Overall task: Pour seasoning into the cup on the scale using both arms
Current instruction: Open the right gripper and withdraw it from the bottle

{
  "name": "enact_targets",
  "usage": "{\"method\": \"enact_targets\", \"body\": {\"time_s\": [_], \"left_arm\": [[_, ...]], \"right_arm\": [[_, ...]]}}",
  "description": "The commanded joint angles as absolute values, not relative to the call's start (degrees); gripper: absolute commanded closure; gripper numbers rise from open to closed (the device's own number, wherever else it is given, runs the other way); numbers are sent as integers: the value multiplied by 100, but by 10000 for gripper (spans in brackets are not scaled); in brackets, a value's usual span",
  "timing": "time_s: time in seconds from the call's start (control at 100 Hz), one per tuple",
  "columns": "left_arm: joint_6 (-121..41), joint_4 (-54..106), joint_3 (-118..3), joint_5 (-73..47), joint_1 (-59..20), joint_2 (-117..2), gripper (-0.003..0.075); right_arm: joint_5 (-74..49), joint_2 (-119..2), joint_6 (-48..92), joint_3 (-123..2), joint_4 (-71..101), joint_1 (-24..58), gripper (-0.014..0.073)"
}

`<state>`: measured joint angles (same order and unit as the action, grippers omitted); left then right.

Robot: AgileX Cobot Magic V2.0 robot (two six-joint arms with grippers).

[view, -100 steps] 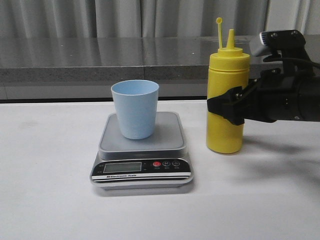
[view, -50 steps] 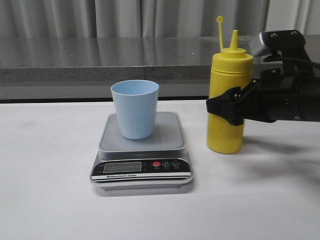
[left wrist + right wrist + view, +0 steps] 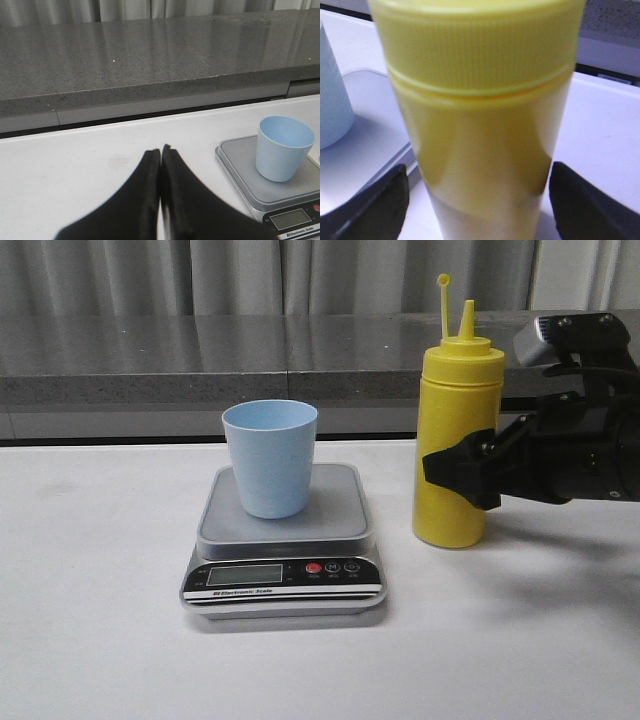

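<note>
The yellow seasoning bottle (image 3: 458, 390) stands upright on the table to the right of the scale (image 3: 340, 510). The pale blue cup (image 3: 270, 455) stands on the scale's grey plate. My right gripper (image 3: 455, 472) is open around the bottle's lower body; in the right wrist view the bottle (image 3: 480, 100) fills the frame, with a gap between it and each finger (image 3: 380, 205). My left gripper (image 3: 160, 152) is shut and empty above the table, off to the side of the scale (image 3: 240, 170) and cup (image 3: 284, 147). It does not show in the front view.
A grey stone ledge (image 3: 200, 365) runs along the table's back edge, with curtains behind. The white table (image 3: 90, 620) stretches left of and in front of the scale. The scale's display and red button (image 3: 314, 567) face the front.
The bottle leaned slightly, then came upright in the same spot. My right arm has drawn back to the right, with its fingers standing off the bottle.
</note>
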<state>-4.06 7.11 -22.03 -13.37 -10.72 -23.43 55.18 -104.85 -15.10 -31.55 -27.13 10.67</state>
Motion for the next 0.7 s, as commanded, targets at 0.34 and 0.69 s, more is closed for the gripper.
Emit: {"method": "enact_targets", "body": {"time_s": [0.34,0.69], "left_arm": [[-353,723,-2366,-861,-1062,-2370,738],[-353,723,-2366,-861,-1062,-2370,738]], "right_arm": [[6031,-9646,-1375,-2674,-2239,1039,16],[5478,-8271,-1286,-2044,-1582,1039,16]]}}
